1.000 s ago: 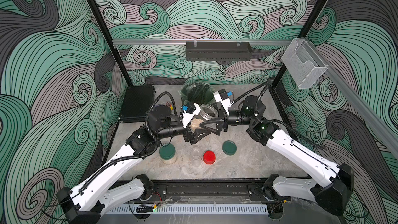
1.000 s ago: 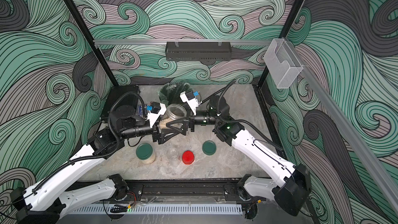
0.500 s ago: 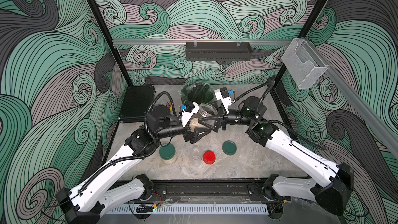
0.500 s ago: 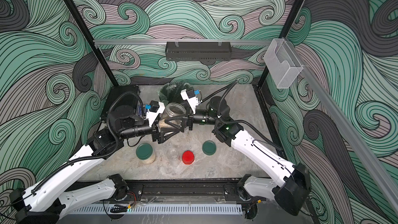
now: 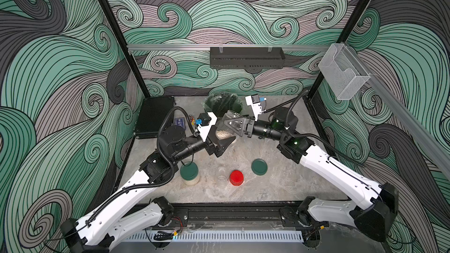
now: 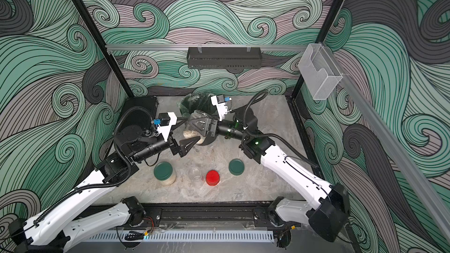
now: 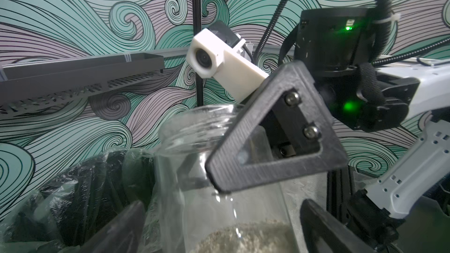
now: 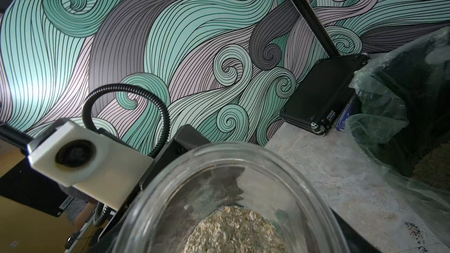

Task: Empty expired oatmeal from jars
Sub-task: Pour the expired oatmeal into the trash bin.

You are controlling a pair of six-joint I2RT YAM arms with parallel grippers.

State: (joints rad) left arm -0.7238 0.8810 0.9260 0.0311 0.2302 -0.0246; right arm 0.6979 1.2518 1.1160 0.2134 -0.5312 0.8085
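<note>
- Grip: our right tool (image 5: 230,127) pinches the open jar (image 5: 225,118) across its glass wall, one jaw above and one beneath, and carries it clear of the worktop (image 5: 267,191).
- Our left tool (image 5: 220,139) stands spread just beside that jar's base. In the left wrist view its fingers (image 7: 117,227) flank the glass without pressing on it, so we judge that the right arm alone bears the jar.
- The oatmeal (image 8: 233,229) lies as a pale heap in the lower part of the jar. The jar leans with its mouth toward the bin (image 5: 211,101), just beside the rim, and nothing is running out.
- In the right wrist view we see a tan patch (image 8: 435,164) low inside the bin's liner. We take it for grain already dumped, though we cannot be sure.
- Toward the front edge the small jar (image 5: 221,176) stands upright, clear and seemingly empty, with the red lid (image 5: 236,177) just beside it.
- A loose green lid (image 5: 259,166) lies flat on the right arm's side, apart from the jars.
- The green-lidded jar (image 5: 189,174) stands closed, with a pale layer showing beneath its lid.
- By our reckoning one jar is done, one is opened and about to be poured, and one is left to unscrew and empty.
</note>
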